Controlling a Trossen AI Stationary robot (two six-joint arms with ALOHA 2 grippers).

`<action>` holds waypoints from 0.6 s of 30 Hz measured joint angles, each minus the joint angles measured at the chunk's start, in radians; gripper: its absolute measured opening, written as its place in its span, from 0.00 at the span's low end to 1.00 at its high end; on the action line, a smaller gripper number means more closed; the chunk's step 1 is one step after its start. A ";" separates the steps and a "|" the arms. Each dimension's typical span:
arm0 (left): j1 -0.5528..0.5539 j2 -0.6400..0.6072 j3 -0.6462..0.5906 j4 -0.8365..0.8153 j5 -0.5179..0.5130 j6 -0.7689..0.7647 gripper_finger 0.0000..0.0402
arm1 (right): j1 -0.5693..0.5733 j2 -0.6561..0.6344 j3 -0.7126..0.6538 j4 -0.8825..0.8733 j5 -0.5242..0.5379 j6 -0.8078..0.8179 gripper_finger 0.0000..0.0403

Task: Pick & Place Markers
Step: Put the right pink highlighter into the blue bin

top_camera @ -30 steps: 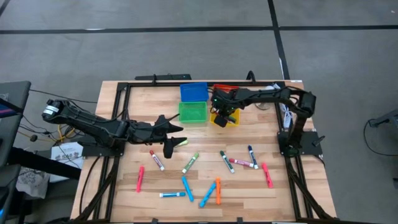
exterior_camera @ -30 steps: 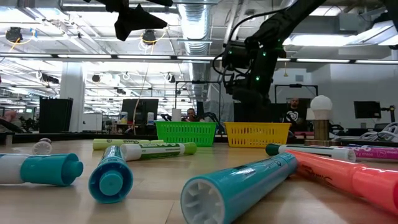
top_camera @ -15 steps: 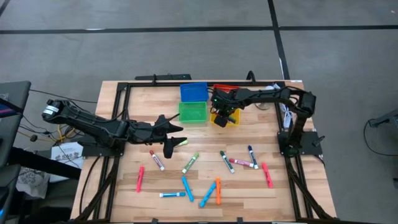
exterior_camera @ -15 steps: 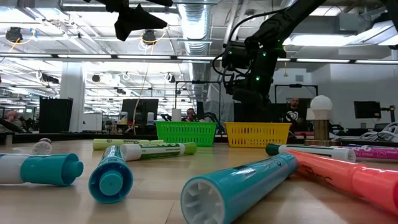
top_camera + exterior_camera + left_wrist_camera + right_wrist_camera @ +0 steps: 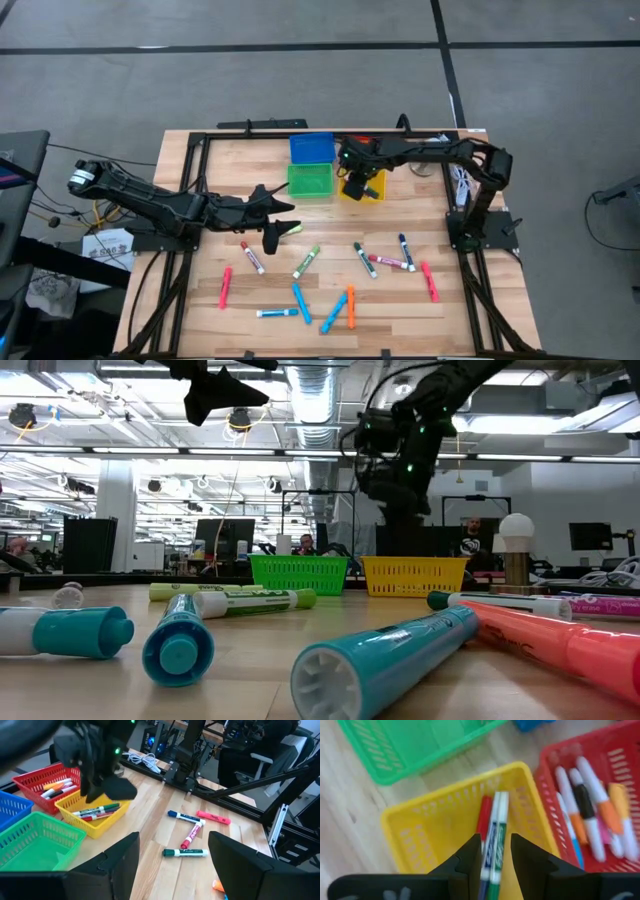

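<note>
Several markers (image 5: 306, 262) lie scattered on the near half of the wooden table. My right gripper (image 5: 496, 842) hangs open above the yellow bin (image 5: 420, 820), pointing steeply down, with nothing between its fingers. Under it, three markers (image 5: 495, 815) lie side by side on the bin's floor, one of them red-bodied and one with green print. The left wrist view shows the same gripper (image 5: 107, 790) over the yellow bin (image 5: 92, 815). My left gripper (image 5: 283, 225) waits open in the air over the table's left middle, holding nothing.
A red bin (image 5: 620, 750) holding several markers (image 5: 585, 810) stands beside the yellow one. A green bin (image 5: 309, 181) and a blue bin (image 5: 311, 148) stand to their left at the far side. A black frame (image 5: 200, 140) runs around the table's edges.
My right gripper has risen straight up from the yellow bin, still pointing steeply down. The left arm and the markers on the table have kept still.
</note>
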 joint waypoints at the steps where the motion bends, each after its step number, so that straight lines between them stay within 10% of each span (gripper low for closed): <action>1: 0.000 0.000 0.000 0.000 0.000 0.000 0.59 | 0.002 -0.004 0.015 -0.016 0.000 0.000 0.24; 18: -0.004 0.000 0.000 0.016 0.008 0.000 0.59 | 0.087 -0.230 0.099 -0.025 0.010 0.062 0.23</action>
